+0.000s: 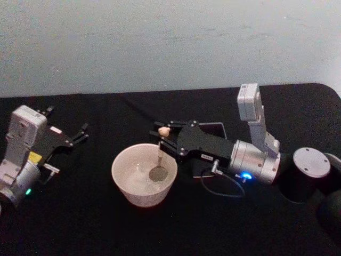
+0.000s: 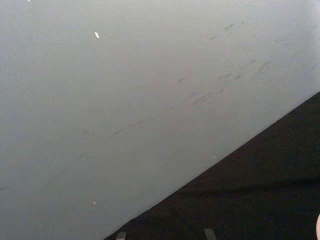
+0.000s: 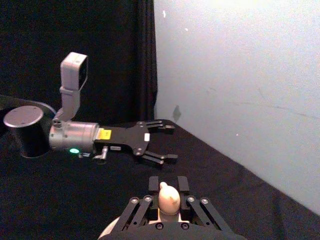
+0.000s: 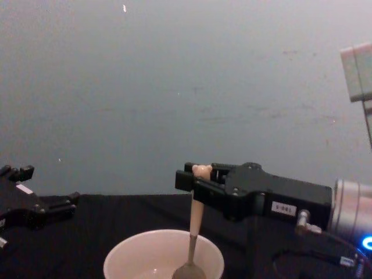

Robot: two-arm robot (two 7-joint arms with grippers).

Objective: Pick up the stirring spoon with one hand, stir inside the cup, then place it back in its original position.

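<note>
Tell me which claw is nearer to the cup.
Right. The right claw holds the stirring spoon over the cup, with the spoon's bowl down inside. The left claw sits open off to the cup's left, well apart from it.

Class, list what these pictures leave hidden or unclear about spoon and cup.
Chest view: base of the cup, cut off by bottom edge.
Right wrist view: bowl of the stirring spoon, hidden behind the right hand.
Head view: any liquid in the cup, too blurred.

My right pincer (image 1: 161, 136) reaches in level, clamped on the stirring spoon (image 1: 159, 160); my left pincer (image 3: 169, 142) sits aside, fingers spread.
</note>
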